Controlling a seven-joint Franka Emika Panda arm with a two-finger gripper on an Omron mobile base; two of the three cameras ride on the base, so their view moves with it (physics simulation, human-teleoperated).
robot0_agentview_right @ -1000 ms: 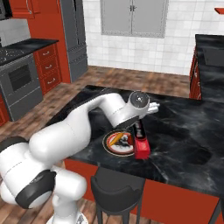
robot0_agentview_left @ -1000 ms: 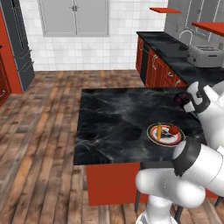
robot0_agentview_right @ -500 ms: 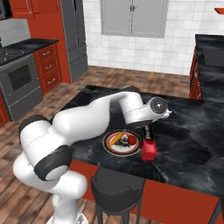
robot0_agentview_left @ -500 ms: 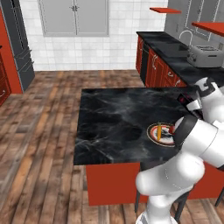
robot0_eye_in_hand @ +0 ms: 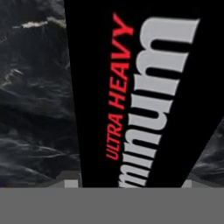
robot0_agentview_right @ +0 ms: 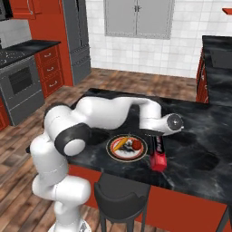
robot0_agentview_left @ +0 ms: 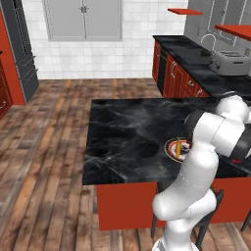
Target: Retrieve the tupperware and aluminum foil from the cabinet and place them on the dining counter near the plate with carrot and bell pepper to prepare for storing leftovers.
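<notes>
The aluminum foil (robot0_agentview_right: 159, 153), a long black box with a red end, lies low on the dining counter (robot0_agentview_right: 199, 136) just right of the plate (robot0_agentview_right: 127, 156). My gripper (robot0_agentview_right: 157, 139) is shut on its far end. In the hand view the aluminum foil (robot0_eye_in_hand: 144, 96) runs up from between my fingers, showing red and grey lettering over the black marble. The plate carries the carrot (robot0_agentview_right: 118, 145) and the bell pepper (robot0_agentview_right: 135, 144). In the left base view my arm covers the right part of the plate (robot0_agentview_left: 172, 147). The tupperware is out of view.
A dark stool (robot0_agentview_right: 122, 195) stands at the counter's near edge. A stove (robot0_agentview_right: 20, 86) and red drawers (robot0_agentview_right: 50, 72) line the left wall, with red wall cabinets (robot0_agentview_right: 31, 7) above. A pale grey double-door cabinet (robot0_agentview_right: 138, 18) hangs on the tiled back wall.
The foil box stayed lengthwise beside the plate and moved right and lower. My hand swung right and lower with it, still gripping.
</notes>
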